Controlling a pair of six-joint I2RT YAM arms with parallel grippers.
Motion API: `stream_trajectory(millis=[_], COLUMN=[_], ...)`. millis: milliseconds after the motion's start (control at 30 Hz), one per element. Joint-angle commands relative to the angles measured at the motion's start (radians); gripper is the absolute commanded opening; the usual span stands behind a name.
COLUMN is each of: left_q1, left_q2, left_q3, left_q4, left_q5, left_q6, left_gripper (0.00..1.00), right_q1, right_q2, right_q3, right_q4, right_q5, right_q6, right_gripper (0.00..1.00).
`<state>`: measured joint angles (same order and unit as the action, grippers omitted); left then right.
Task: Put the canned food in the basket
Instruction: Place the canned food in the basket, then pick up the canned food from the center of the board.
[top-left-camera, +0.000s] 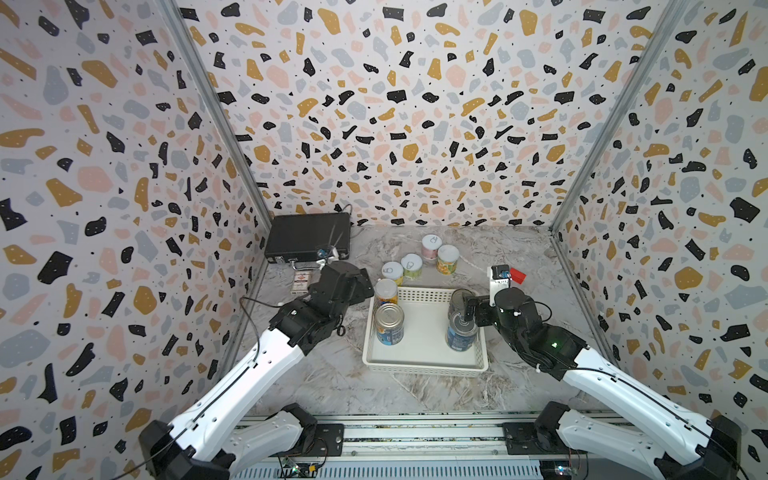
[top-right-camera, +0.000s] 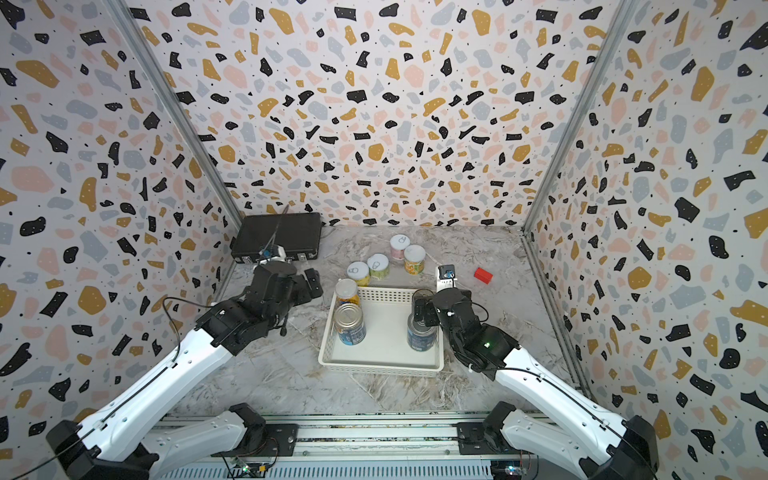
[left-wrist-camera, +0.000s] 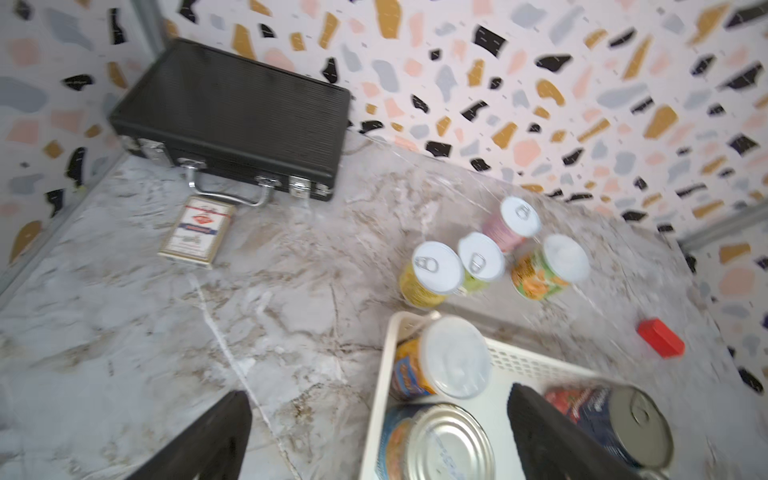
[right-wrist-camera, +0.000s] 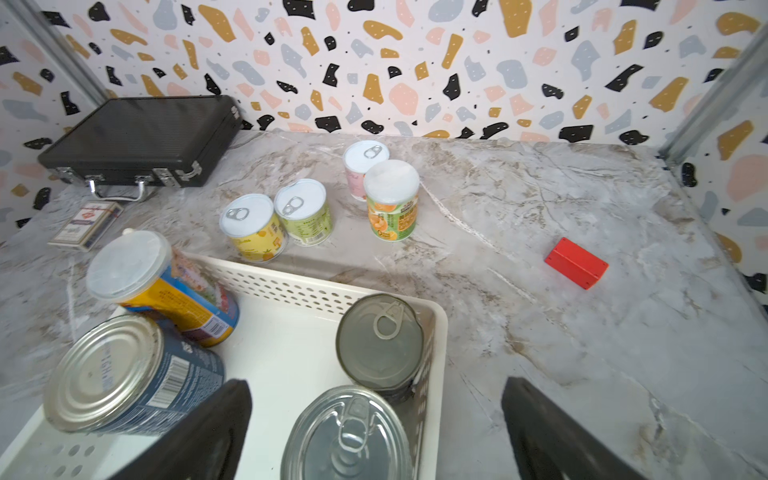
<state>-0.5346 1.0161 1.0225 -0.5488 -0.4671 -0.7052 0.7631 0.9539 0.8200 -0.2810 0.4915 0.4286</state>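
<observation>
The white basket (top-left-camera: 424, 366) sits mid-table in both top views. Two cans stand along its left side: an orange-yellow one (top-left-camera: 386, 292) and a blue one (top-left-camera: 390, 325). On its right side stand a navy can (top-left-camera: 460, 332) and a dark can (top-left-camera: 457, 298). Several cans stand on the table behind the basket: yellow (top-left-camera: 393, 272), green (top-left-camera: 412, 266), pink (top-left-camera: 431, 247) and green-orange (top-left-camera: 448, 259). My left gripper (left-wrist-camera: 382, 436) hangs open and empty over the basket's left rim. My right gripper (right-wrist-camera: 374, 432) is open above the navy can (right-wrist-camera: 349, 436), holding nothing.
A black briefcase (top-left-camera: 307, 237) lies at the back left, with a flat card packet (top-left-camera: 300, 282) in front of it. A small red block (top-left-camera: 517, 275) lies right of the cans behind the basket. Patterned walls close in the table on three sides.
</observation>
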Motion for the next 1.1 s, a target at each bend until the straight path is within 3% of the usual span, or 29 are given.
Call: stream_trajectory(millis=[0, 100, 233, 367, 533, 767, 933, 1067], left_q1=[0.065, 0.133, 0.145, 0.163, 0.173, 0.178, 0.185, 0.186], left_q2=[-0.066, -0.11, -0.113, -0.087, -0.092, -0.102, -0.09, -0.07], left_q3=[-0.141, -0.184, -0.182, -0.151, -0.151, -0.157, -0.162, -0.154], left_q4=[0.045, 0.065, 0.07, 0.046, 0.046, 0.055, 0.066, 0.066], left_q5=[-0.039, -0.026, -0.012, 0.048, 0.078, 0.107, 0.107, 0.136], left_q6=[-0.071, -0.063, -0.046, -0.037, -0.041, -0.043, -0.045, -0.043], left_gripper=[0.99, 1.0, 1.0, 1.0, 1.0, 1.0, 1.0, 1.0], right_q1=[-0.004, -0.004, -0.004, -0.004, -0.022, -0.176, -0.247, -0.324], right_q2=[0.003, 0.003, -0.006, -0.045, -0.027, 0.306, 0.566, 0.733], right_q3=[0.084, 0.079, 0.055, 0.008, 0.033, 0.338, 0.543, 0.654], right_q4=[-0.095, -0.055, 0.016, 0.136, 0.096, -0.054, -0.134, -0.155], right_q5=[0.17, 0.185, 0.198, 0.155, 0.189, -0.064, -0.087, -0.24], right_q6=[0.087, 0.07, 0.046, -0.066, -0.151, -0.078, -0.094, -0.088], right_gripper=[1.0, 1.0, 1.0, 1.0, 1.0, 0.99, 1.0, 1.0])
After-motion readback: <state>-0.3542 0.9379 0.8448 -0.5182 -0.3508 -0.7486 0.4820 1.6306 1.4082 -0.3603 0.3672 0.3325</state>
